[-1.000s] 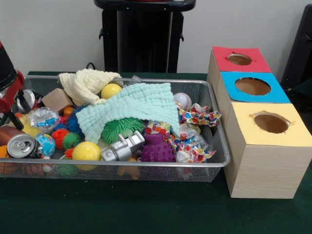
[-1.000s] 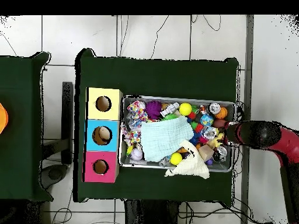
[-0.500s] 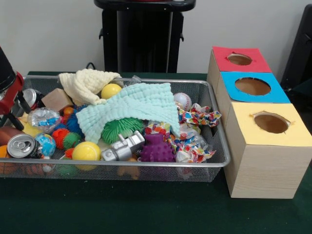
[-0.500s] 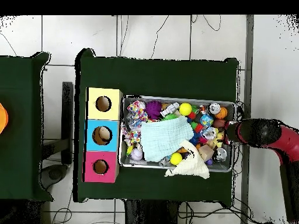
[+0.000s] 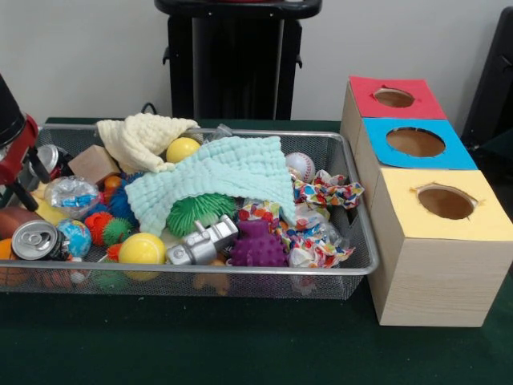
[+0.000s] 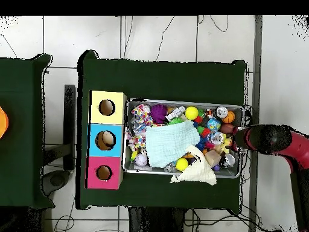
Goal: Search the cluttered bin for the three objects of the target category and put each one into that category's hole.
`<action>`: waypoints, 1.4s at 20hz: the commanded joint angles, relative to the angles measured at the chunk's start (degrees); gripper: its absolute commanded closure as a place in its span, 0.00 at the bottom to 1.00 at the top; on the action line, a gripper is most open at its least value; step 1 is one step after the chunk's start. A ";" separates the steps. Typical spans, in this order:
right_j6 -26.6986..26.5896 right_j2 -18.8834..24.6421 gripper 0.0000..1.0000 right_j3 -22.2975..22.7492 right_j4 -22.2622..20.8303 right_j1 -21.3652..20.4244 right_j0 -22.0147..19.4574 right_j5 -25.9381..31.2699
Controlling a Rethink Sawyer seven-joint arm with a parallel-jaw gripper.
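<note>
The wire bin [image 5: 353, 269] is seen packed with toys on the green table [image 5: 240, 345]. At its left end the gripper [image 5: 18, 186] is lowered among cans; it is open. A mint cloth [image 5: 216, 178] is draped mid-bin. Rightward, red [image 5: 393, 98], blue [image 5: 415, 143] and yellow [image 5: 446, 202] holed boxes are lined up.

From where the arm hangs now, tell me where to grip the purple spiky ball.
Come straight down on the purple spiky ball and close across its round middle. Its top looks bare, but the silver toy and crumpled patterned wrappers crowd its sides, and the wire bin wall blocks a low approach.
</note>
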 commanded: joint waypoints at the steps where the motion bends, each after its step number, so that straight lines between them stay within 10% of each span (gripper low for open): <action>1: -15.54 0.47 0.00 1.23 -3.99 1.40 -1.38 -2.90; 28: -16.25 0.34 0.00 -3.77 -7.64 7.41 -1.40 -6.73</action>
